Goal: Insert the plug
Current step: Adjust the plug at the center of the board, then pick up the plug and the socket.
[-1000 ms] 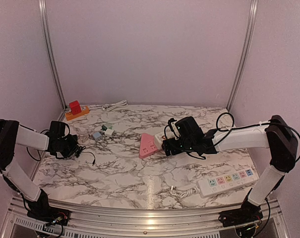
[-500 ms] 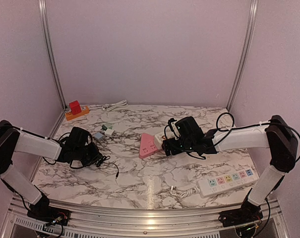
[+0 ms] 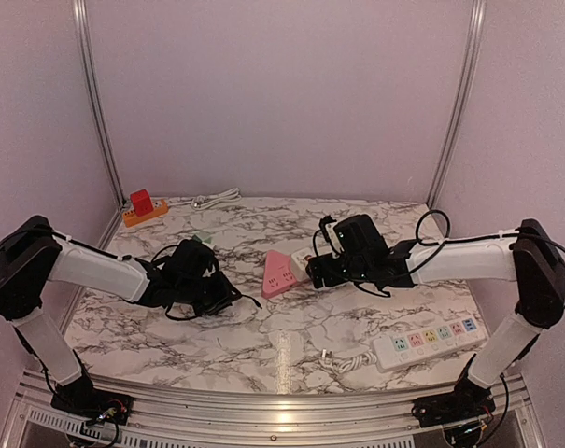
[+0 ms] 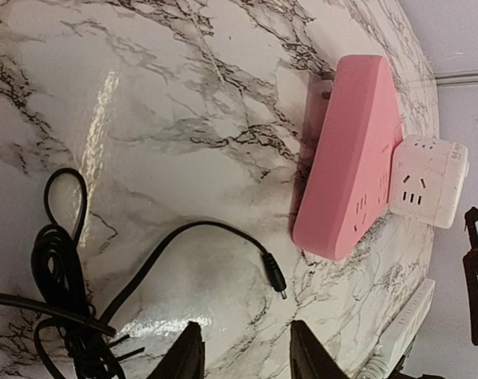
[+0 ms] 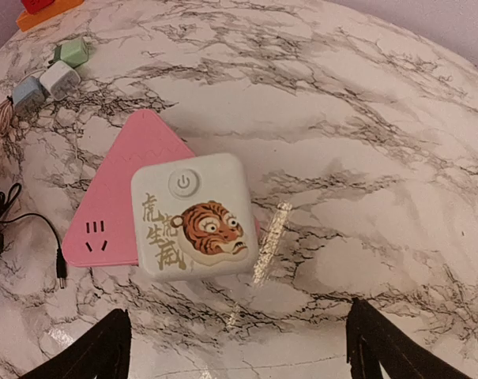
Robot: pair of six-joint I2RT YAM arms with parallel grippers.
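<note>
Two open hands flank the pink socket block [image 3: 280, 273]; the plug [image 4: 277, 279] lies loose on the marble counter [image 3: 291, 331].
Left of the block, the left hand [image 4: 242, 355] hovers with its fingers parted and nothing between them, and the black cable's [image 4: 156, 257] small barrel plug rests flat just beside the block, not touching it. Right of the block, the right hand [image 5: 237, 332] hangs wide open and empty above a white tiger-printed cube [image 5: 193, 213] that touches the block.

Lab test booth; aluminium frame [image 3: 282, 411], plain walls [image 3: 282, 93], marble tabletop [image 3: 263, 336].
</note>
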